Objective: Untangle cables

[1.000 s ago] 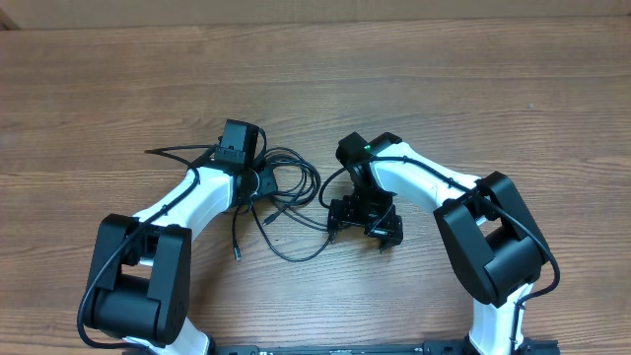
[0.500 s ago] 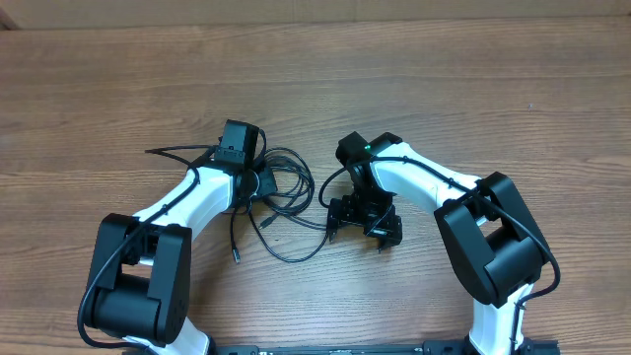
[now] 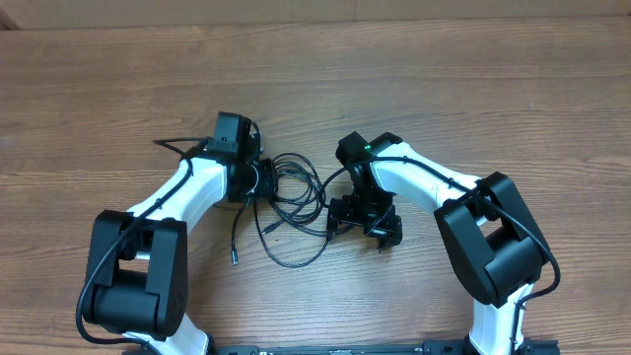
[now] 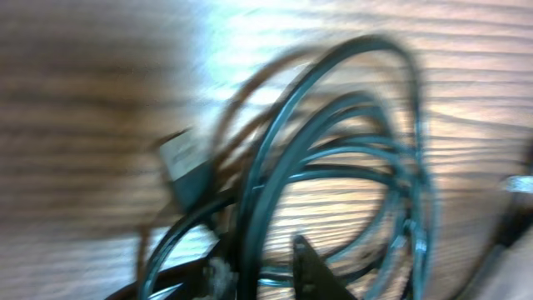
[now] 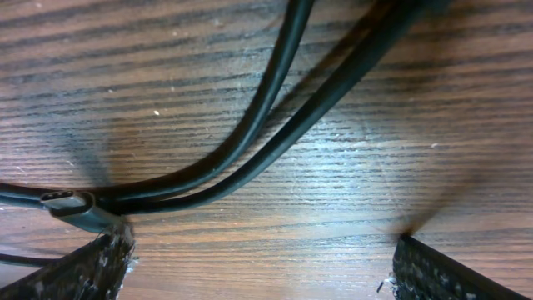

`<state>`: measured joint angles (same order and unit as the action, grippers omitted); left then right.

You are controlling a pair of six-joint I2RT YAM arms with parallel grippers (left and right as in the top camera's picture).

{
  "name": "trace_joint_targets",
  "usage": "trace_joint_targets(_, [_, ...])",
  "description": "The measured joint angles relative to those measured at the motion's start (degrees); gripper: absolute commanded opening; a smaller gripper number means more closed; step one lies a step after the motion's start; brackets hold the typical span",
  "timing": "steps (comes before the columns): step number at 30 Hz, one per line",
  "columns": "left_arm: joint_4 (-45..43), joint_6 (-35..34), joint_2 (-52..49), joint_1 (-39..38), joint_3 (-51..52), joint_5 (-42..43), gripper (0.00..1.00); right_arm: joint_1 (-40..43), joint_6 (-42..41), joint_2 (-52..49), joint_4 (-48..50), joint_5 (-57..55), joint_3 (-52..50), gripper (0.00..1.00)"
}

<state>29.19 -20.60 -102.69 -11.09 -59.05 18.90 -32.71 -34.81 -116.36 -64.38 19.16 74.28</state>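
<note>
The thin black cables lie in tangled loops on the wooden table between my two arms. One loose plug end trails toward the front. My left gripper is at the left edge of the tangle. In the blurred left wrist view its fingers are close together around a cable strand, with loops and a plug beyond. My right gripper sits low at the right of the tangle. It is open over bare wood, with two cable strands and a USB-C plug by its left finger.
The wooden table spreads wide behind and to both sides of the arms. A thicker black arm wire sticks out left of the left wrist.
My left wrist has shifted up, and the cable loops have spread a little to the right and changed shape. My right arm has not moved.
</note>
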Motion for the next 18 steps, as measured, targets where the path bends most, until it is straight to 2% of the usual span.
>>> trace_joint_targets(6, [1.92, 0.11, 0.0, 0.0, -0.57, 2.82, 0.41, 0.0, 0.0, 0.0, 0.0, 0.0, 0.0, 1.0])
trace_joint_targets(15, [4.46, 0.09, 0.0, -0.07, -0.57, 3.45, 0.4, 0.02, -0.02, 0.0, -0.02, 0.0, 0.0, 1.0])
trace_joint_targets(18, [4.92, 0.07, 0.0, -0.33, -0.57, 3.69, 0.34, 0.02, 0.0, 0.0, 0.0, 0.04, 0.0, 1.0])
